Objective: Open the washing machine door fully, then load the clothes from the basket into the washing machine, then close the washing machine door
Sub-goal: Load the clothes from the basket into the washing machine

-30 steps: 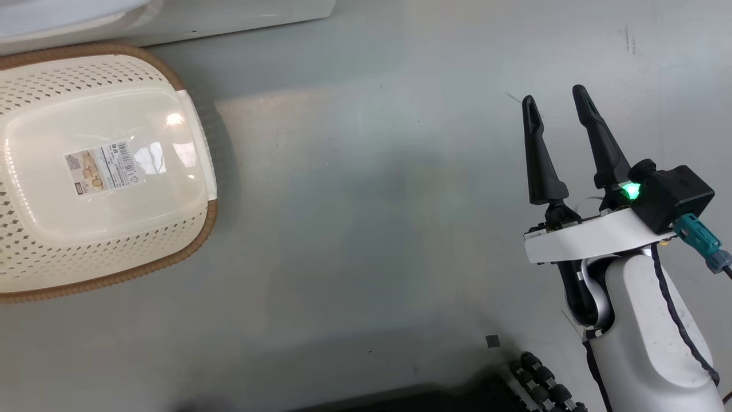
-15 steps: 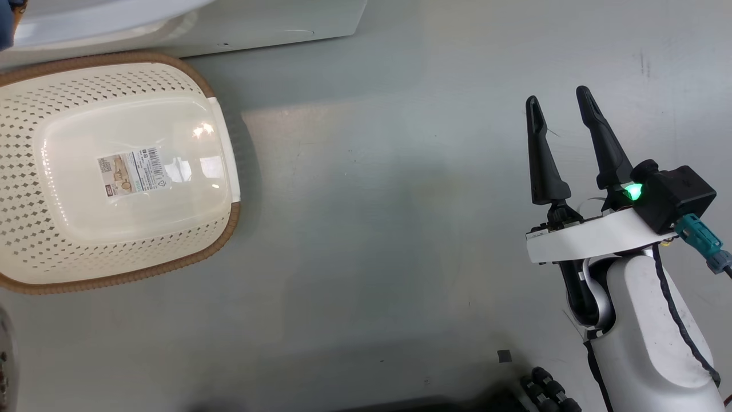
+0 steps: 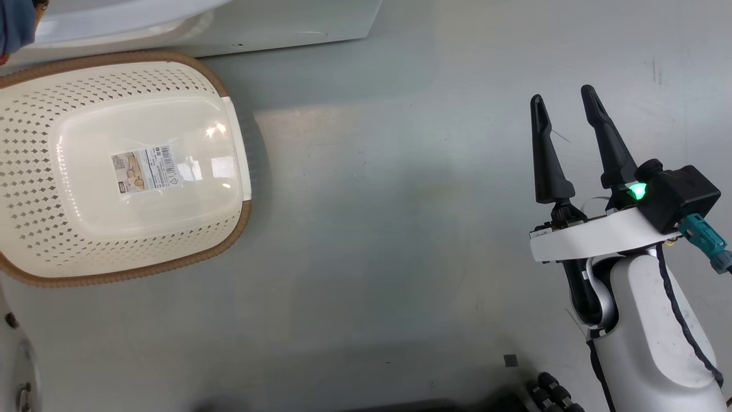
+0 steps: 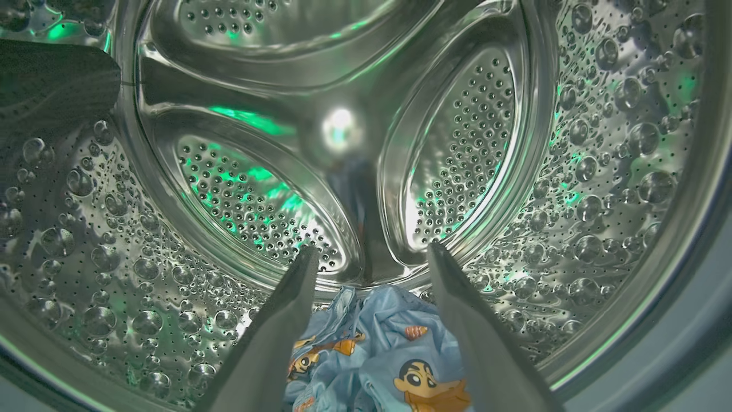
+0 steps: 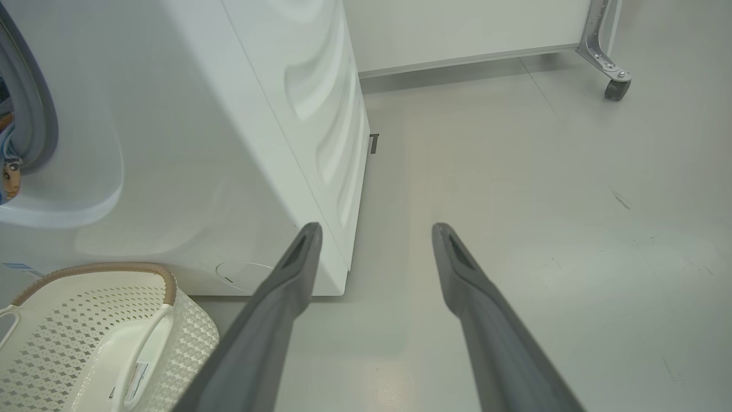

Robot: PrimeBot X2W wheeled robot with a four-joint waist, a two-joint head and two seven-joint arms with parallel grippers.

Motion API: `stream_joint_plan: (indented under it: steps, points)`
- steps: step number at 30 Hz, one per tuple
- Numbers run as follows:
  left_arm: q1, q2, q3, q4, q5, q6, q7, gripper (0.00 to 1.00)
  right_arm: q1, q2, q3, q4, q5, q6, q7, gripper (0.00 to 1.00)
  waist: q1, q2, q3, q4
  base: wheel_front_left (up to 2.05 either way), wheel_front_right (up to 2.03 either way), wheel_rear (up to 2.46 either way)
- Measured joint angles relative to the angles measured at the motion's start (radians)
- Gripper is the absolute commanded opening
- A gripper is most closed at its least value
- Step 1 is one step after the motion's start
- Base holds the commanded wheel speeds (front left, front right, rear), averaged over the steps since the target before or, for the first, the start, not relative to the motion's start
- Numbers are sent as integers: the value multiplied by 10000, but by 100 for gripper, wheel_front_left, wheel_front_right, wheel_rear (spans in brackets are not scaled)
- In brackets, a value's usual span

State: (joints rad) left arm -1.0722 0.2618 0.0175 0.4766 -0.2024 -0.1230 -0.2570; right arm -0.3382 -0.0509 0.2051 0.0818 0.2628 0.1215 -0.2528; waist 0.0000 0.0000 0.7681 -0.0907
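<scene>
**Head view:** The basket (image 3: 34, 240) was seen on the floor (image 3: 400, 229) at the foot of the washing machine (image 3: 297, 23). Its cream bottom was bared, with the sticker (image 3: 146, 170) in plain sight. Well to the machine's right, the right tool (image 3: 561, 94) was held above the floor with its two dark fingers spread wide and nothing between them.

**Left wrist view:** The left tool (image 4: 373, 249) was pictured inside the machine's steel drum (image 4: 600, 171), its fingers parted to their widest. The clothes (image 4: 383, 343), light blue and printed with cartoon figures, were heaped at the drum's mouth, partly hanging out over the door opening's rim, between and just beyond the fingers. They were not pinched, and whether they were brushed could not be told. The fabric was judged soft, light and limp, likely to drape and snag rather than slide. Any further hold was judged best taken on a raised fold at the top of the heap.

**Right wrist view:** The machine's white side and its grey gasket (image 5: 34, 114) were shown, with the basket just below the machine's front corner. The right tool was shown empty here too, its fingers wide apart over bare floor beside the machine. Loading was judged nearly done. The door, taken to be stiff and glossy, was judged best pushed at its rim, far from the hinge.
</scene>
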Motion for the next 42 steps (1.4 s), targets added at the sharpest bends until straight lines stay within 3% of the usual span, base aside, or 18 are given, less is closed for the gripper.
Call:
stream_joint_plan:
  steps: [13,25,42]
  points:
    - [1781,-244,675,-1597,-111,104,-8,100,34,-13,-40,-10,-42,2,0,100,0,0,-61,119,0,0,0]
    - [3922,-999,1369,-3135,-238,451,-8,100,37,-25,58,-13,-115,2,0,100,0,0,-124,108,0,0,0]
    - [6489,-1789,1442,-4403,-92,443,-8,100,37,-38,125,-23,-113,4,0,100,0,0,-141,81,0,0,0]
